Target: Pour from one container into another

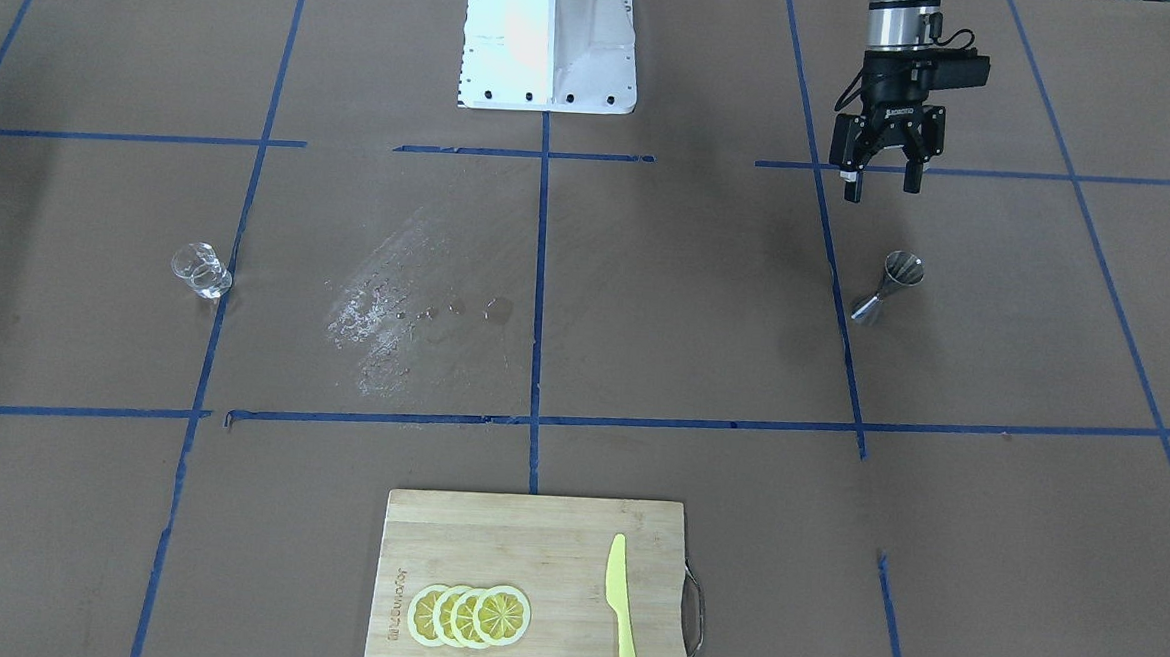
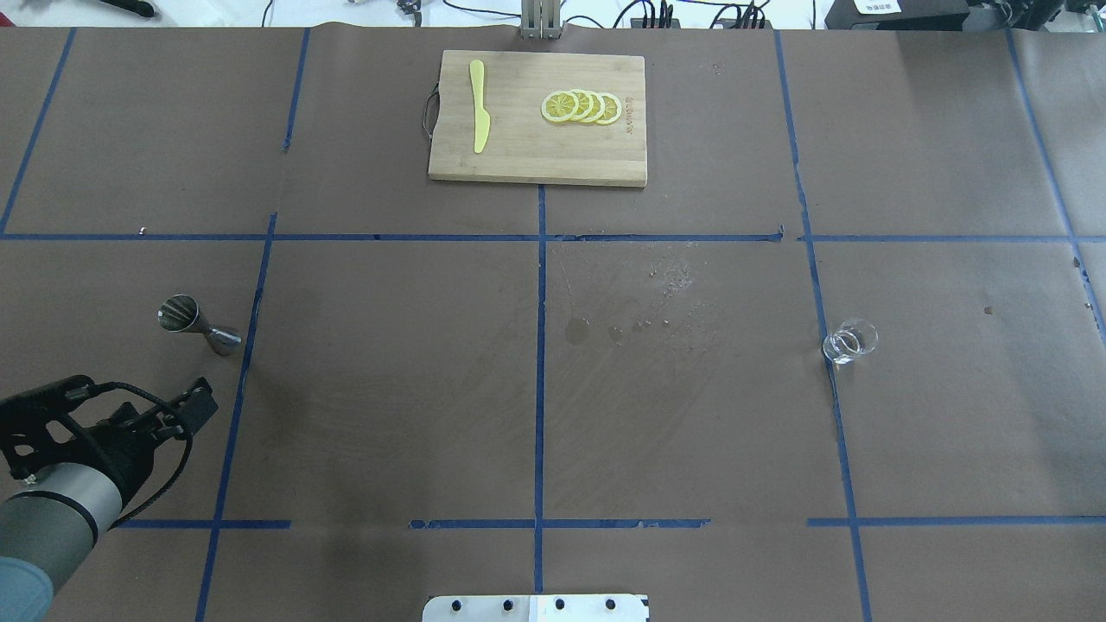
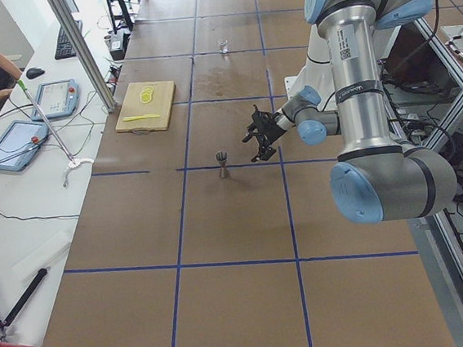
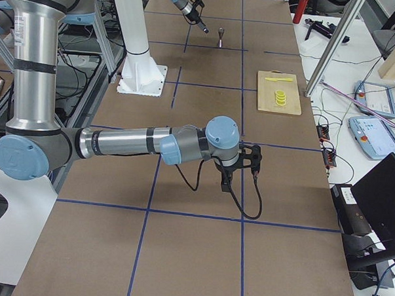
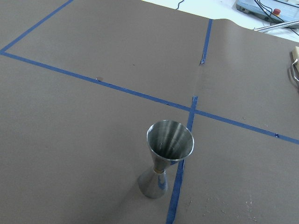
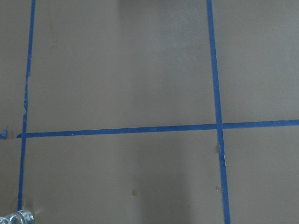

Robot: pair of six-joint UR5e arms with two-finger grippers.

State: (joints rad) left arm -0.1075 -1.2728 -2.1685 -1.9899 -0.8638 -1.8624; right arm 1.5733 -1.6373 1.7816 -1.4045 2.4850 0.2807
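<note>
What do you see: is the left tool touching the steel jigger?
Apart. The front-facing view shows bare table between the open left tool and the jigger.

Small steel hourglass jigger stood upright on the left part of the paper-covered table, just beside a tape line. Short clear glass cup placed well apart to the right, seemingly on a second tape line. Rectangular bamboo cutting board set centrally at the far edge. On it, a yellow plastic knife lies left of overlapping lemon slices. Left gripper held near the jigger, on the robot's side.
</note>
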